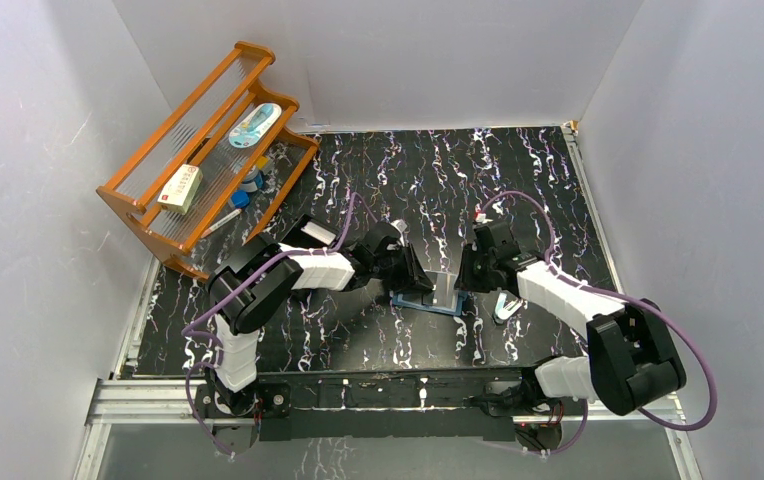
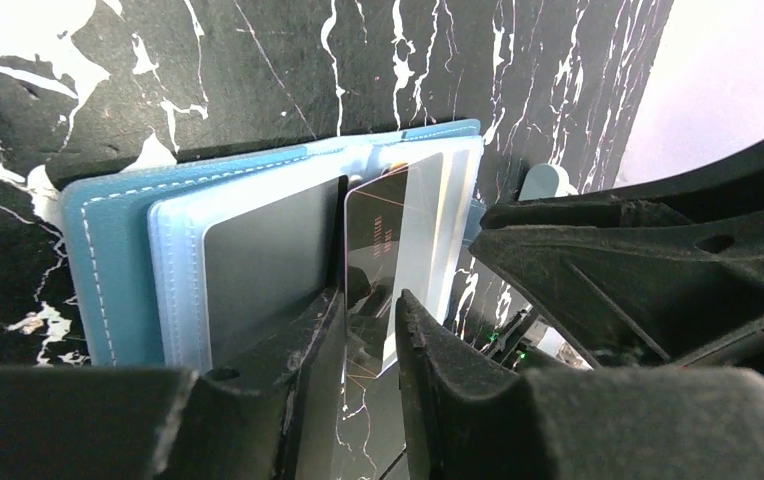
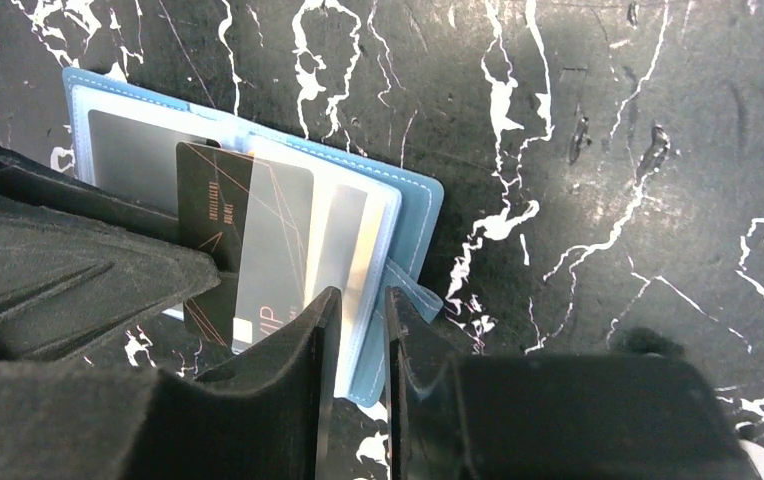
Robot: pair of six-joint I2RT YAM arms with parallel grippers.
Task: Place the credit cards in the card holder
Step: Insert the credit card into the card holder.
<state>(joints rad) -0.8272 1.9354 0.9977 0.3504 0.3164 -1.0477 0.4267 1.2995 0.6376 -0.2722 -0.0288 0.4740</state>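
Teal-blue book-like card holder (image 1: 428, 298) lies open mid-surface (image 3: 608, 150), between both arms. My left claw (image 2: 370, 300) is cracked open astride a dark line-patterned plastic card (image 3: 213, 220), which is only partly into a clear pocket. My right claw (image 3: 358, 295) looks nipped narrow on the holder's right edge. Risks: the card drags back out when I retreat, or the holder skids if that nip slips.

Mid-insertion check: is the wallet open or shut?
Open: the wallet lies spread, clear pockets facing up, a dark card across them.
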